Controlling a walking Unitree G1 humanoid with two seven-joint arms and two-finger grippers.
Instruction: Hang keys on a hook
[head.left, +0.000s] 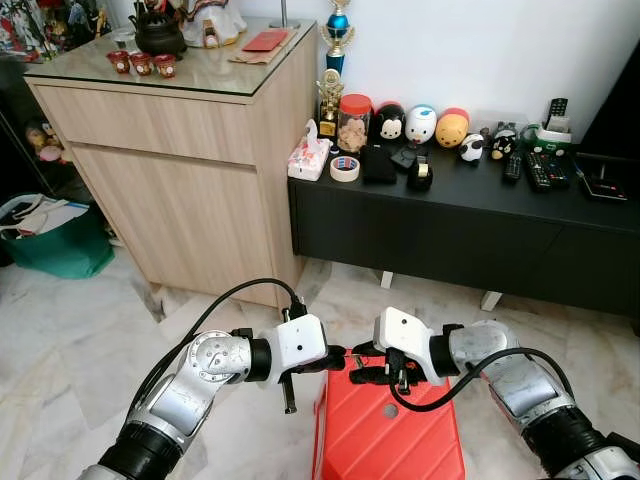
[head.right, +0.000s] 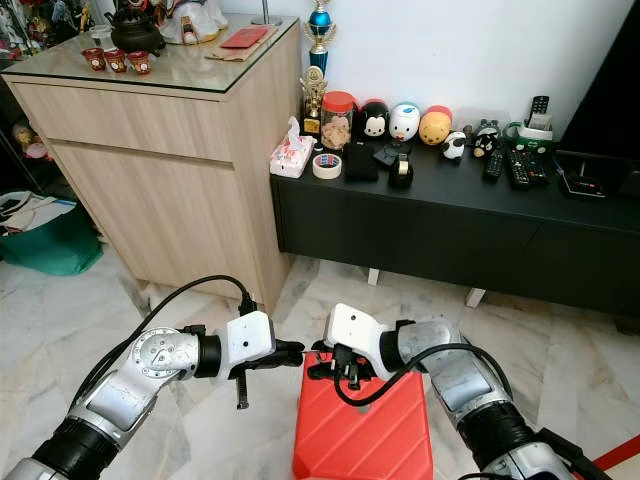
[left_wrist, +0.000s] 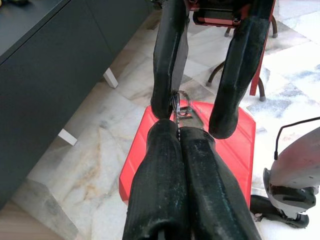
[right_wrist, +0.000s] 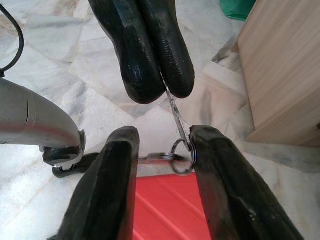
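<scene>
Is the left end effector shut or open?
Shut. In the left wrist view its two fingers press together on the keys; the right end effector stands open around them.

The 2 head cameras look forward and down over a red suitcase (head.left: 390, 430); each wrist camera views it close, with the opposite gripper at 12 o'clock.

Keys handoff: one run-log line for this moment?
phase: handoff over red suitcase | left gripper: shut on keys | right gripper: open around key ring | hook: not reached
</scene>
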